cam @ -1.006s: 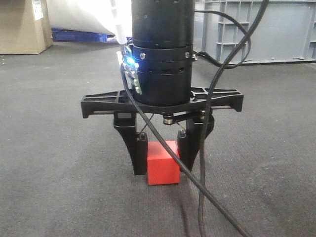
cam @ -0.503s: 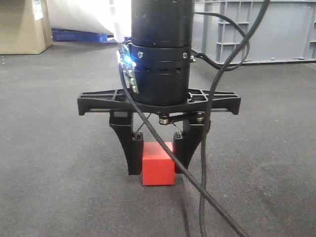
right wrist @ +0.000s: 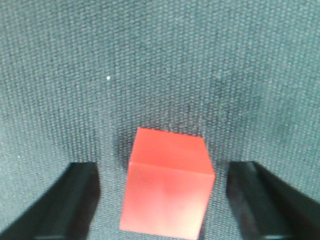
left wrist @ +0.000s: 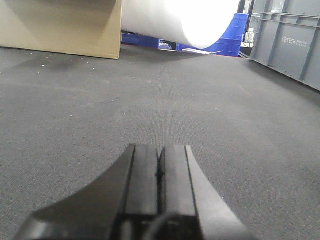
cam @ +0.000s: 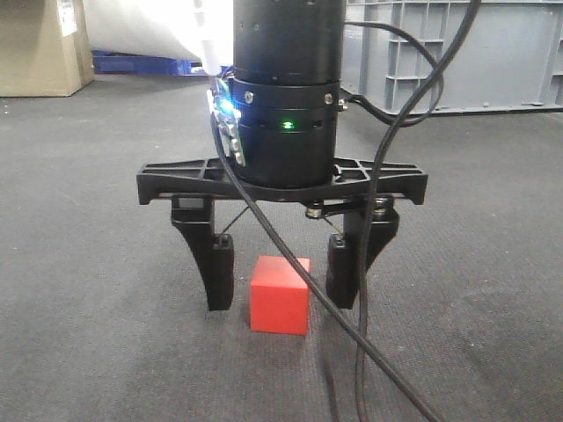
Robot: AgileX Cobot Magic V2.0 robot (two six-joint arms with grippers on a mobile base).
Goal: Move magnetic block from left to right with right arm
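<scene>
The magnetic block (cam: 280, 296) is a small bright-red cube that rests on the dark grey carpet (cam: 106, 352). My right gripper (cam: 280, 301) points straight down over it and is open. One black finger (cam: 215, 272) stands on each side of the cube with a clear gap. In the right wrist view the magnetic block (right wrist: 167, 187) sits between the two fingers of the right gripper (right wrist: 162, 172), touching neither. My left gripper (left wrist: 159, 150) is shut with nothing in it, well above bare carpet.
Black cables (cam: 361, 334) hang from the right arm down in front of the cube. A grey plastic crate (cam: 457, 53) stands at the back right. At the back left are a cardboard box (cam: 40, 44) and a white roll (left wrist: 185, 20).
The right gripper was shut on the block and has opened; its fingers now stand apart from the cube. The cube has stayed on the carpet, a little to the left of its first position.
</scene>
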